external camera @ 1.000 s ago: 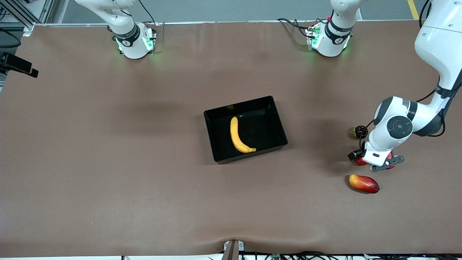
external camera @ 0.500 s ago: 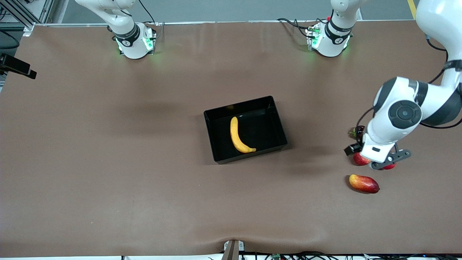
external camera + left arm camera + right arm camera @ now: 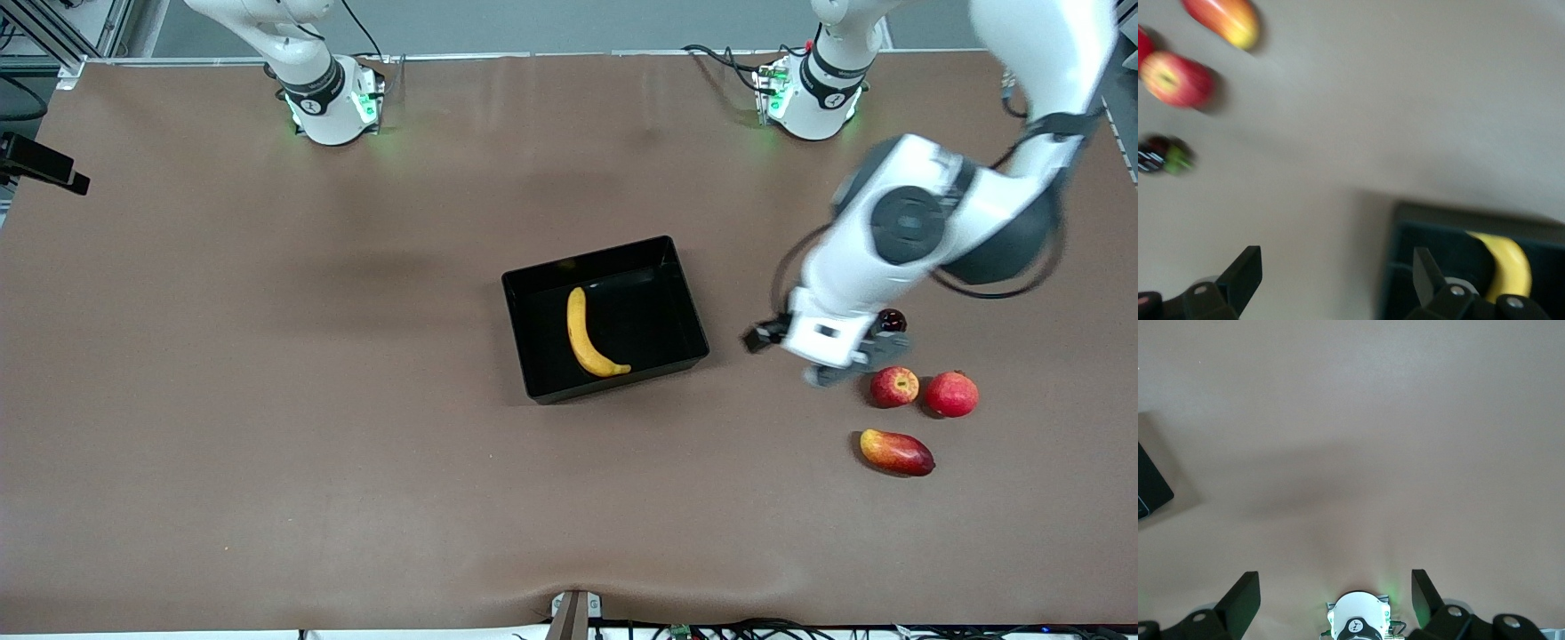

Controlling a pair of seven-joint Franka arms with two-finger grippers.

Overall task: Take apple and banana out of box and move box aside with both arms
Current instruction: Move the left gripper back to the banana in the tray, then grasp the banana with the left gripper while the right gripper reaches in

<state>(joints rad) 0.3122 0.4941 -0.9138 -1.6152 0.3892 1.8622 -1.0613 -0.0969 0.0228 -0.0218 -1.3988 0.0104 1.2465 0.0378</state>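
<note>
Red and yellow-blotched, the apple [image 3: 893,387] is now lying freed toward the table's left-arm edge; my left gripper [image 3: 822,356], fingers apart, is swinging toward the box [image 3: 685,293] still cradling the banana [image 3: 587,338]. My right gripper [image 3: 1335,600] is waiting, fingers spread.

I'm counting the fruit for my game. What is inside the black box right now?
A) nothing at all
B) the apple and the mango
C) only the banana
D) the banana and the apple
C: in the front view only the banana lies in the box, while the apple sits out on the table toward the left arm's end.
</note>
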